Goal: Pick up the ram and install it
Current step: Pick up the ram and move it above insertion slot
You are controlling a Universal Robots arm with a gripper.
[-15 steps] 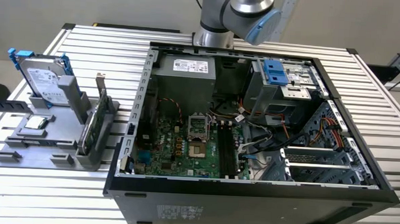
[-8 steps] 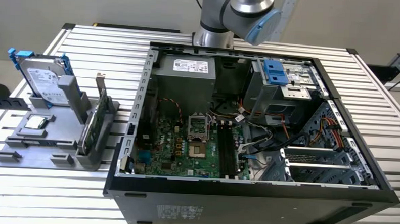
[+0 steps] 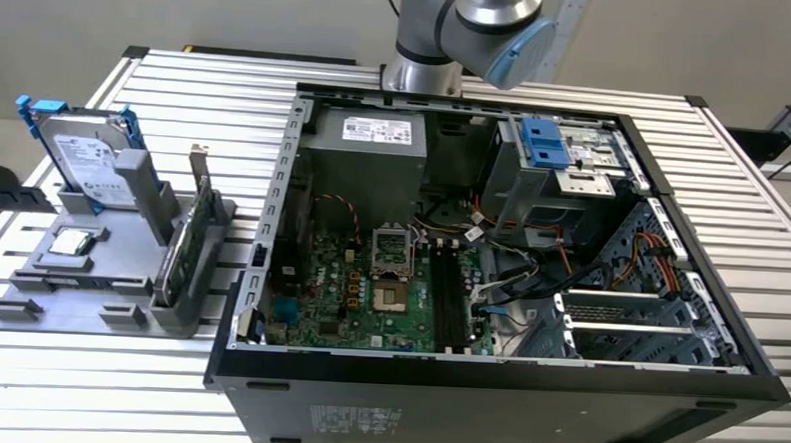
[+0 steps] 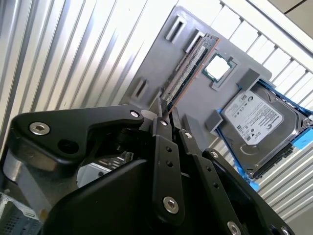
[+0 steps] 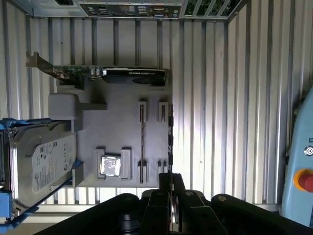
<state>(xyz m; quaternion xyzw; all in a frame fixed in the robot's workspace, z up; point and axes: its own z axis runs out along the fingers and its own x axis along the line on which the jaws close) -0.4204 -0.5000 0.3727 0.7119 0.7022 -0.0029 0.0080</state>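
Note:
One ram (image 4: 190,66) is a thin dark stick standing on edge in a slot of the grey holder (image 4: 161,54), between the slot blocks and a square processor chip (image 4: 216,68). In the first wrist view that ram (image 5: 142,142) shows edge-on as a thin line on the holder (image 5: 122,122). My gripper (image 4: 167,113) hangs well above the holder, shut on a second ram stick between its black fingers (image 5: 164,188). In the exterior view the holder (image 3: 45,291) lies at the left of the open computer case (image 3: 496,371), whose long memory slots (image 3: 446,296) run beside the processor socket.
A silver hard drive with blue rails (image 5: 41,164) and a green expansion card with a metal bracket (image 5: 98,73) also stand on the holder. The arm's column (image 3: 471,25) rises behind the case. Everything rests on a ribbed aluminium table (image 3: 41,386).

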